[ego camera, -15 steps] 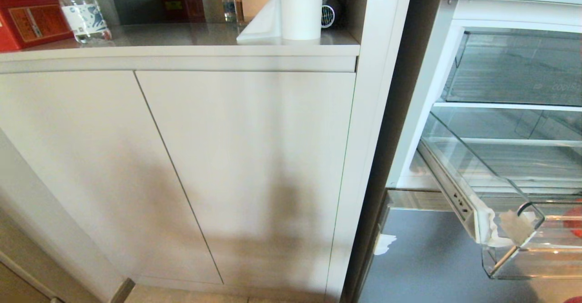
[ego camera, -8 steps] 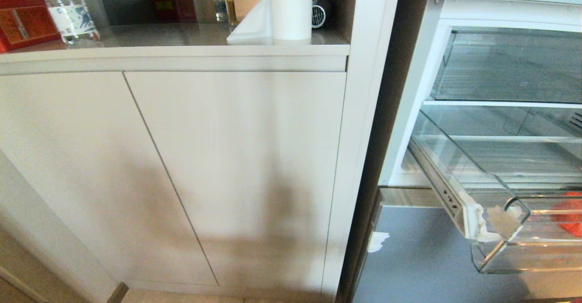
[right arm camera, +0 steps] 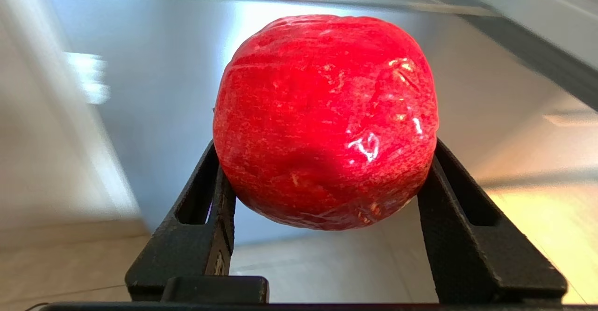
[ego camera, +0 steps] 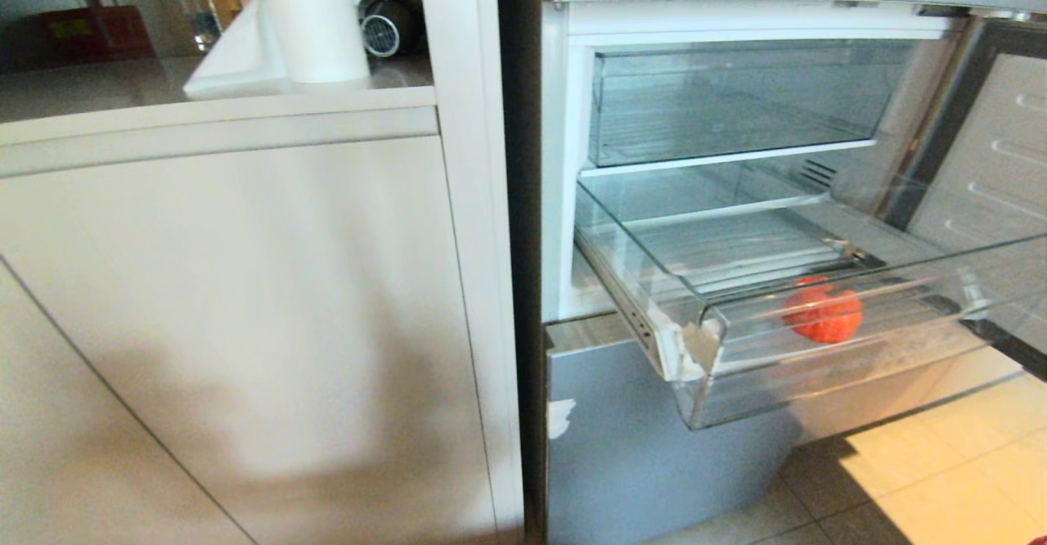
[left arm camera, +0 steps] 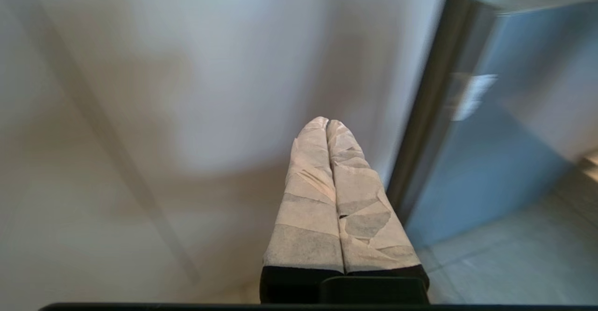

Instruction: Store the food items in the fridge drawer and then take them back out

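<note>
An orange-red rough lump, one of the food items [ego camera: 822,309], lies on the ribbed floor of the pulled-out clear fridge drawer [ego camera: 761,381], which has a whitish patch at its front left corner. Neither arm shows in the head view. In the right wrist view my right gripper [right arm camera: 325,161] is shut on a shiny red apple [right arm camera: 327,105], one black finger on each side, low before the blue-grey lower fridge panel [right arm camera: 154,115]. My left gripper [left arm camera: 327,122] is shut and empty, its taped fingers [left arm camera: 308,185] pressed together, facing the pale cabinet door.
A shorter clear bin [ego camera: 736,103] sits above the drawer. The open fridge door [ego camera: 994,160] stands at the right. A pale cabinet [ego camera: 245,324] fills the left, with a paper towel roll [ego camera: 315,25] on its counter. Tiled floor [ego camera: 941,463] lies below the drawer.
The whole head view has swung right: the fridge has come from the right edge to the middle, and the lump in the drawer is now fully in sight.
</note>
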`<state>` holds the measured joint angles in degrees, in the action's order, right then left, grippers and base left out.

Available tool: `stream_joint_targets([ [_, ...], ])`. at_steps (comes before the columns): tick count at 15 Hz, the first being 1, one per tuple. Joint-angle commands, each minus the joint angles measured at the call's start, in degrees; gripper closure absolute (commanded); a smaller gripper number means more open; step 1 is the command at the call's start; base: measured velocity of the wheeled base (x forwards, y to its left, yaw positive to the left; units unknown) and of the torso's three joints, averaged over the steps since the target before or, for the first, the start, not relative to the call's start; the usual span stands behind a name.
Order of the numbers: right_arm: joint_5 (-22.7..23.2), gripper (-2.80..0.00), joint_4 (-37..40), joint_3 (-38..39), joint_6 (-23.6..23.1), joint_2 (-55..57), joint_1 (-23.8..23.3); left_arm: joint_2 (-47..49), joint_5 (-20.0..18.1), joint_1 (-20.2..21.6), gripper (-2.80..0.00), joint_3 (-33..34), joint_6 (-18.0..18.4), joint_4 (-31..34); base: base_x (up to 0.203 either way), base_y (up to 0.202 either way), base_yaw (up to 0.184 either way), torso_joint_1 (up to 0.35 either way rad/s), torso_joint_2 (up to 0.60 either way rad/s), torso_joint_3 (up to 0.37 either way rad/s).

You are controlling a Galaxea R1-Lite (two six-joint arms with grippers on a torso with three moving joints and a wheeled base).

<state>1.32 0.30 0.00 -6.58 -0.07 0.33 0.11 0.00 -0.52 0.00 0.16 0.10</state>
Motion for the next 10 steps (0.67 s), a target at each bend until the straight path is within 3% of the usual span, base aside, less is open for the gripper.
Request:
stream_joint_targets([
  [1,0.0,0.0,0.0,0.0,0.1,0.1,0.0,0.1,0.0,0.0,0.0,0.0,0.0,0.0,-0.002,0.007,-0.177,0.002,0.0,0.003],
  [10,-0.1,0.0,-0.1,0.0,2.2,0.1,0.0,0.1,0.0,0.0,0.0,0.0,0.0,0.0,-0.001,0.007,-0.175,0.002,0.0,0.002],
])
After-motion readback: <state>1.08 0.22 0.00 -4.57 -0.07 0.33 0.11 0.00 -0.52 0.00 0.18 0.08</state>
